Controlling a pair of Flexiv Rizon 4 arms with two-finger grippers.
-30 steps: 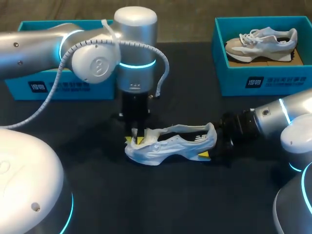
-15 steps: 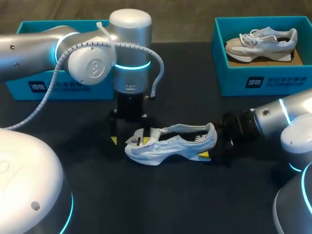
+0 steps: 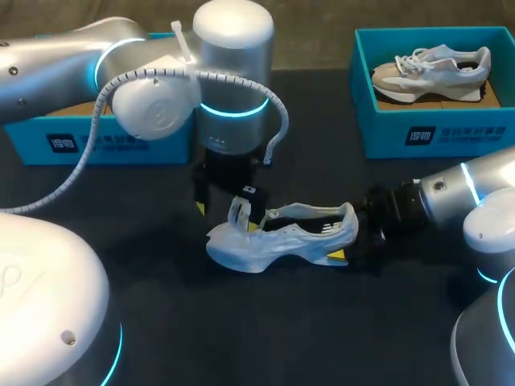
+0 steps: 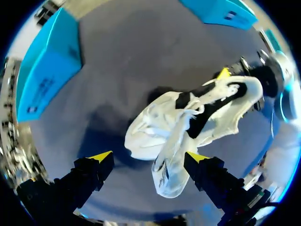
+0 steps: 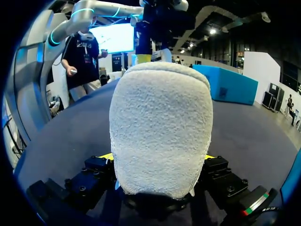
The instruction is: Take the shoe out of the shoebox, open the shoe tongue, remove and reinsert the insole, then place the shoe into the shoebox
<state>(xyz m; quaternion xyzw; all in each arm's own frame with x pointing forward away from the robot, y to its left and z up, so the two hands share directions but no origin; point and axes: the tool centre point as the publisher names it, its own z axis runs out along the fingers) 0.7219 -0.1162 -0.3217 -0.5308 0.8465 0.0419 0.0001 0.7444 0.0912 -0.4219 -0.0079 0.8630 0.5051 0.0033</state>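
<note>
Seen from the head view, the shoe (image 3: 273, 240) rests near the middle of the counter (image 3: 282, 330), out of either box, with its toe toward the left edge and its heel toward the right edge. Our left gripper (image 3: 228, 213) hangs straight down over the toe end with its fingers spread, and the tongue (image 3: 239, 211) stands raised beside the finger nearer the heel. Our right gripper (image 3: 350, 241) comes in low from the right edge, its fingers pinching the heel. The left shoebox (image 3: 88, 143) sits at the far left corner, partly hidden behind our left arm (image 3: 72, 48). The right shoebox (image 3: 434, 133) at the far right corner holds a second shoe (image 3: 430, 71). A band of dark counter parts both boxes from the shoe, and a wider stretch runs from the shoe to the near edge. In the left wrist view, the left gripper (image 4: 149, 157) has its two yellow tips wide apart above the shoe (image 4: 160, 117). The tongue (image 4: 171, 162) lies just beside one finger and well apart from the other. Bare counter (image 4: 141, 56) reaches out to the left shoebox (image 4: 44, 75) and the right shoebox (image 4: 221, 12). In the right wrist view, the right gripper (image 5: 157, 157) clamps the fuzzy heel of the shoe (image 5: 162, 122) from both sides. Counter (image 5: 61, 141) spreads to either side, and the left shoebox (image 5: 230, 84) stands far ahead.
</note>
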